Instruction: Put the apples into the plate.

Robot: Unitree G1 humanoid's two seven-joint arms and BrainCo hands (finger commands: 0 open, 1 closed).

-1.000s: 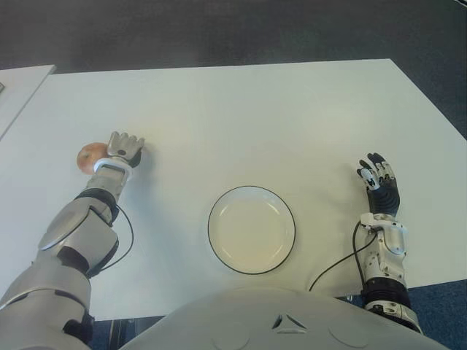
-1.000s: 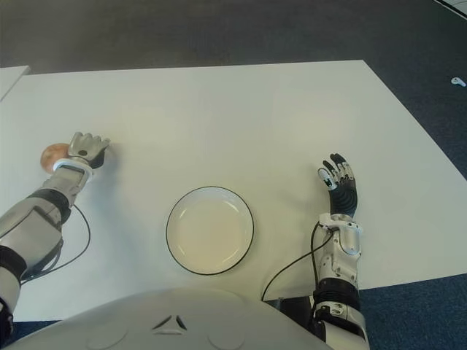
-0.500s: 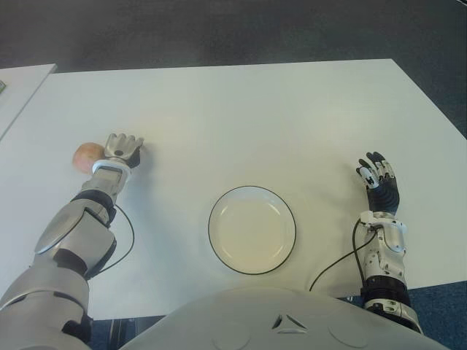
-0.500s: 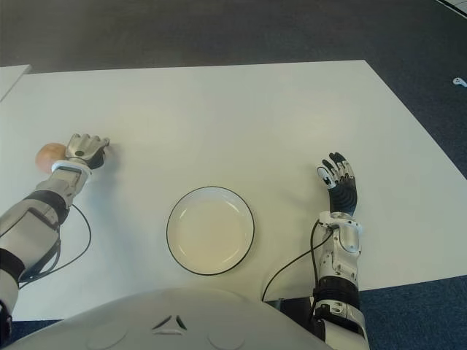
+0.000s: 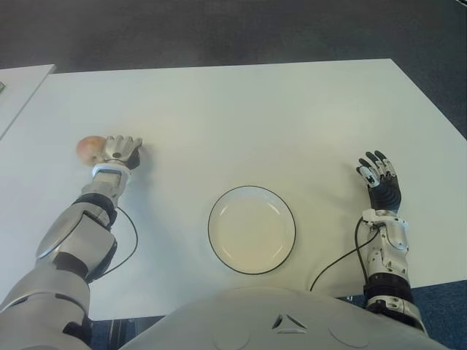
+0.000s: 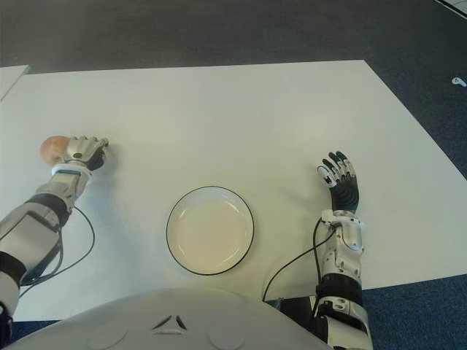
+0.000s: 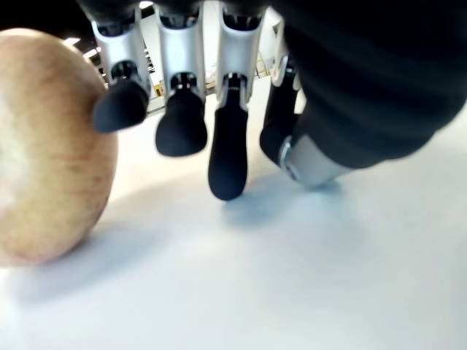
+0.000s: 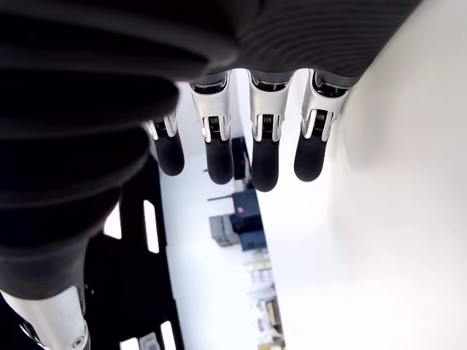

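While reaching for the fruit, stood at the pick-up step, by the look of it: nothing yet grasped, nothing yet in the plate [image 5: 252, 230]. Found the apple [image 5: 90, 148] on the white table [image 5: 255, 117], far out on the robot's left, well apart from the plate near the table's front edge. Had the left hand [image 5: 122, 150] just beside the apple on its plate-ward side; in the left wrist view, saw the fingers [image 7: 227, 157] hanging half-curled and slightly apart, the outermost fingertip touching or nearly touching the apple's skin, none wrapped round it. Could not tell whether contact was firm. Showed the right hand [image 5: 379, 179] to the right of the plate, near the table's right edge, fingers extended and a little spread, holding nothing.

Called next, probably, for shifting the left hand over the apple and closing round it before any carry to the plate; risked nudging the round fruit farther away otherwise.

Read no brand, label or writing anywhere.
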